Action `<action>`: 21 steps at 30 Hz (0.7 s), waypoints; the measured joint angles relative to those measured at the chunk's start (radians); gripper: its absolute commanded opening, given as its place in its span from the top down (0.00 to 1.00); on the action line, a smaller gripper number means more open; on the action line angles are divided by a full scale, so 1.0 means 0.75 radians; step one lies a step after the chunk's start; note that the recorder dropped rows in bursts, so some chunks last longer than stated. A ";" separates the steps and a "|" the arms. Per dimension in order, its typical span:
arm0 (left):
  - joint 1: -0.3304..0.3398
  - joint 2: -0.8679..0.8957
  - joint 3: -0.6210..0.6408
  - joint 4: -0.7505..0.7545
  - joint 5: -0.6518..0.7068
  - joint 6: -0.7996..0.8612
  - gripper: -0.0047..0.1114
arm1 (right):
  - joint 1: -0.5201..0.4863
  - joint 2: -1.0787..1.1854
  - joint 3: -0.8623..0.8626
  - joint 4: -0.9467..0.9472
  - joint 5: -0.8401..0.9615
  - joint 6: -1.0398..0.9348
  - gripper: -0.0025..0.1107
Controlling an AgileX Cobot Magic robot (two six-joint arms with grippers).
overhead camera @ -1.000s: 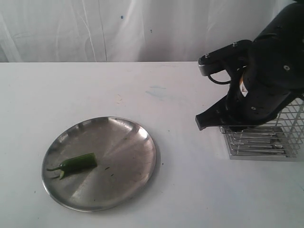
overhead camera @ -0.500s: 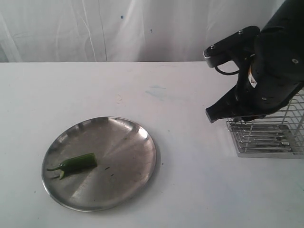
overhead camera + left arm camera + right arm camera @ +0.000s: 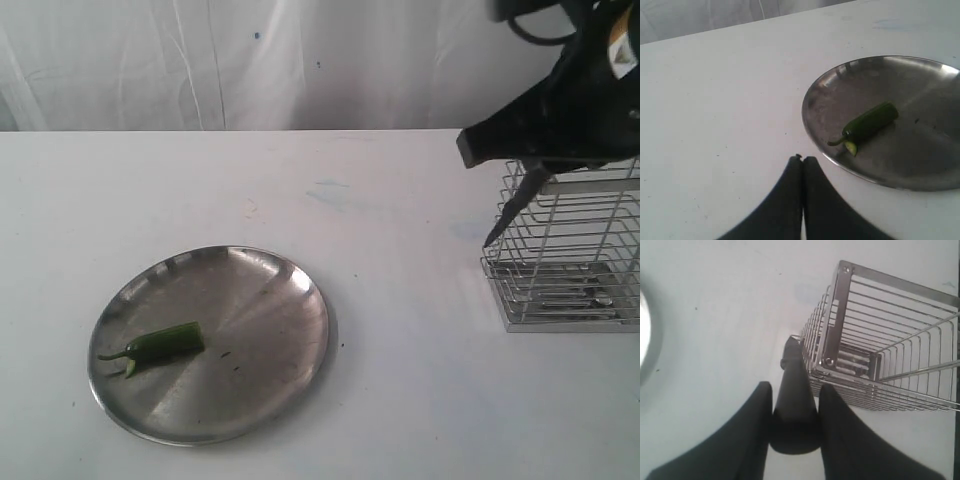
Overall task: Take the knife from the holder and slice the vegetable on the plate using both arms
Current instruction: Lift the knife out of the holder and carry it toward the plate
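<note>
Here the right claw [image 3: 794, 412], clamped on the long knife [image 3: 508, 212] beside the boxy silver wire holder [image 3: 570, 255], risks snagging its bars, far from the plated green chili [image 3: 165, 344].

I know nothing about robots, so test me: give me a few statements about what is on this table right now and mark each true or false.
1. The green chili pepper lies on the round metal plate. True.
2. The right end effector is empty. False: it is closed on the knife, holding it by the black handle.
3. The knife's blade points down beside the wire rack. True.
4. The left end effector is gripping the pepper. False: its fingers are closed together on nothing, above bare table beside the plate.
5. The wire rack stands on the plate. False: it stands on the white table, well apart from the plate.
</note>
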State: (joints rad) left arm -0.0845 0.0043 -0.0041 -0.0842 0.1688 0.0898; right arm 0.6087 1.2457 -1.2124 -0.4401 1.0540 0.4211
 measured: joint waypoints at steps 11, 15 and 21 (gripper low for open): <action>0.000 0.000 0.000 0.000 0.000 0.000 0.96 | 0.000 -0.114 -0.076 0.272 -0.040 -0.225 0.98; 0.000 0.000 0.000 0.000 0.000 0.000 0.96 | 0.000 -0.117 -0.075 0.426 -0.270 -0.284 0.98; 0.000 0.000 0.000 0.000 0.000 0.000 0.96 | 0.000 -0.101 0.088 0.884 -0.757 -0.527 0.98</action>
State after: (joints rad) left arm -0.0845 0.0043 -0.0041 -0.0842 0.1688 0.0898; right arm 0.6087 1.1701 -1.1464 0.2228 0.4865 0.0261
